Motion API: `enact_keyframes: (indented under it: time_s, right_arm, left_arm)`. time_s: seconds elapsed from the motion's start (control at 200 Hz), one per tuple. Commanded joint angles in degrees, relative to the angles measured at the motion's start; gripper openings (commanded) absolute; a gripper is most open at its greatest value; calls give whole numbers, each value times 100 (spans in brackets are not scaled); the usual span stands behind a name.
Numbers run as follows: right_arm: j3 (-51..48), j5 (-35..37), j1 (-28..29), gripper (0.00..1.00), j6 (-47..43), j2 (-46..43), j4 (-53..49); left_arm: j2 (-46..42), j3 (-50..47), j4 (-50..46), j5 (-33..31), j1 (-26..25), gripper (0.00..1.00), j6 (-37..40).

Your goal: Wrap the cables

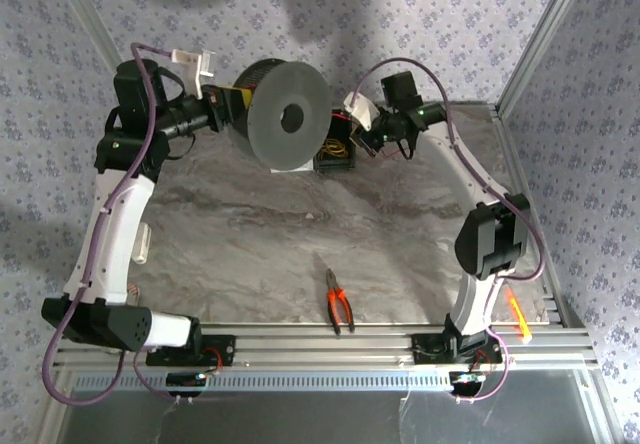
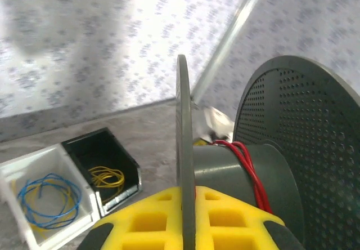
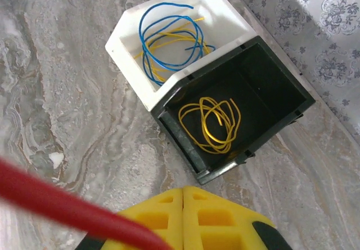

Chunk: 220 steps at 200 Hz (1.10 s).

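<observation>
Looking at this one, the left gripper [image 2: 185, 219] was clamped narrow on the rim of one flange of the grey spool [image 2: 270, 177], the thin disc edge right between the yellow pads. My guess is that was to steady the spool on its side with the hub free to take turns. The red cable [image 2: 250, 165] sat on that hub as a few turns close to the gripped flange, so just beyond the left pads, touching the hub and not the pads. The right gripper [image 3: 183, 216] had its pads pressed flat together, no gap at the tips. A red cable cut across the near corner of its wrist view as a fat blurry streak running in at the base of the pads, so I'd say it was pinched low down there, though with that blur it's a call, not a sure thing. Holding it that way would make sense for feeding the line taut onto the hub. From above, that gripper sat just beside the spool on its right, over the black bin [image 3: 281, 92] with a loose yellow wire [image 3: 211, 126] in it, which touched the white bin [image 3: 121, 44] holding a blue-and-yellow coil [image 3: 169, 36]. Pliers [image 1: 338, 304] lay well apart at the near edge, not in play
</observation>
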Motion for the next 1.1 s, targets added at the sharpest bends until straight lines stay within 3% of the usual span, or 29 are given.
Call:
enact_keyframes:
  time_s: [0.0, 0.19, 0.315, 0.575, 0.72, 0.914, 1.094]
  right_arm:
    - [-613, 299, 86, 0, 392, -267, 259]
    - [-1110, 376, 570, 0, 529, -598, 566]
    - [-1382, 521, 1072, 0, 521, -717, 674]
    - [-905, 347, 2181, 0, 459, -776, 513]
    - [-451, -11, 2482, 0, 419, -724, 329]
    - [-274, 10, 2535, 0, 475, -639, 146]
    - [-512, -195, 2270, 0, 732, -489, 143]
  left_arm:
    - [-9, 389, 1232, -1416, 171, 0, -1024]
    - [160, -104, 1844, -2477, 331, 0, -2178]
    - [337, -23, 1678, -2982, 311, 0, -2356]
    - [833, 634, 530, -5129, -709, 0, -528]
    - [1121, 760, 334, -5922, -1151, 0, 122]
    - [1421, 1038, 68, -6375, -1674, 0, 947]
    - [1247, 909, 131, -5865, -1684, 0, 847]
